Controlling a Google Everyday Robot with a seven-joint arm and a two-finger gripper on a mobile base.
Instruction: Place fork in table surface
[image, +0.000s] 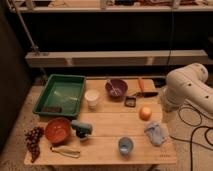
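Silvery fork (114, 89): barely visible inside purple bowl (124, 85) | fingers (128, 102): dark, spread, empty, just right of orange fruit

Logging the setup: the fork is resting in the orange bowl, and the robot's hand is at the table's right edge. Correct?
One thing is wrong: in the camera view the fork rests in the purple bowl, not the orange one. The hand is at the table's right edge, as you said.
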